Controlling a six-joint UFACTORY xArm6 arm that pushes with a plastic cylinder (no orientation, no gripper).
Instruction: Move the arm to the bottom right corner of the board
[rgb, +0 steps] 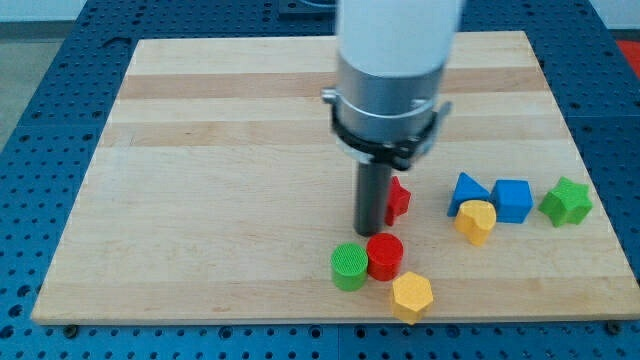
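My tip (371, 232) rests on the wooden board (220, 150) just below the view's centre. A red block (399, 198), partly hidden by the rod, touches the rod's right side. A red cylinder (385, 256) lies just below the tip, with a green cylinder (349, 267) at its left and a yellow hexagonal block (411, 296) below right. To the right lie a blue triangular block (465, 190), a yellow block (477, 220), a blue cube (513, 200) and a green star-shaped block (566, 202).
The arm's wide white and grey body (395, 70) hangs over the board's upper middle and hides part of it. A blue perforated table (40, 60) surrounds the board. The board's bottom right corner (625, 312) lies right of the blocks.
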